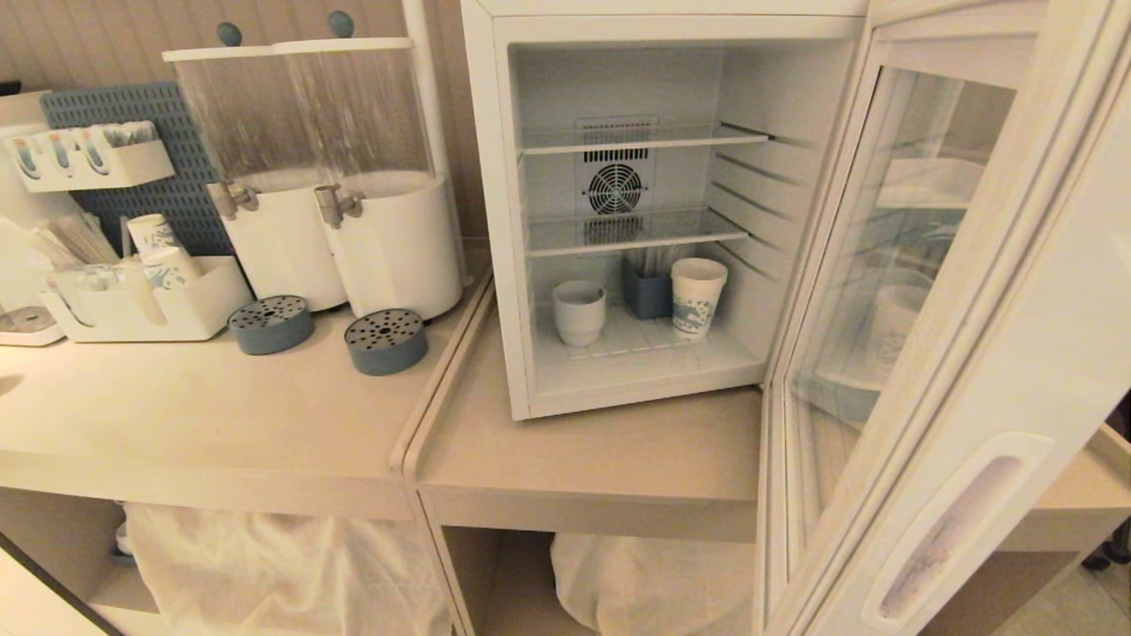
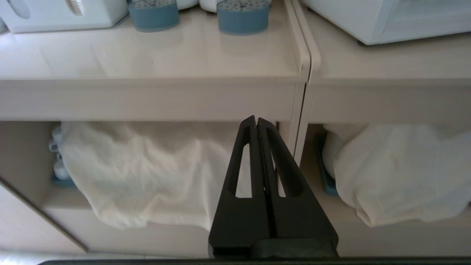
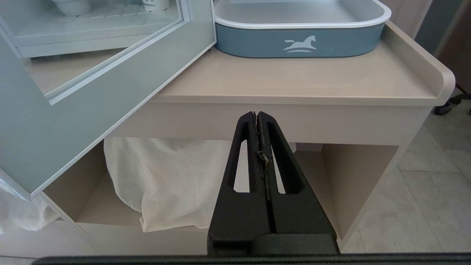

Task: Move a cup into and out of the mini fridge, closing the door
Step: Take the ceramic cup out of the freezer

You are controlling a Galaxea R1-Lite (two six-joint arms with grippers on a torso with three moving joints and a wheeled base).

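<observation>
Head view: fridge [image 1: 521, 221] standing on the right-hand counter [image 1: 583, 450], back from its front edge, door [image 1: 954, 371] swung wide open toward the right. Inside, on the bottom floor, cup [image 1: 579, 311] upright near the left wall; blue holder [image 1: 647, 293] behind and a paper cup [image 1: 697, 298] to its right, all three apart. Two clear shelves [image 1: 636, 234] above. On the left counter, two dispensers [image 1: 336, 177] near the back, two blue drip trays [image 1: 386, 341] in front of them, an organiser [image 1: 132, 309] at the far left. No arm visible here. Left wrist view: left gripper [image 2: 256, 119] pressed together, holding nothing, hanging below the counter's front edge, before a white cloth [image 2: 147, 173] on the lower shelf. Right wrist view: right gripper [image 3: 256, 114] likewise together and empty, below the counter edge; open door at one side, blue tray [image 3: 300, 38] on the counter top.
</observation>
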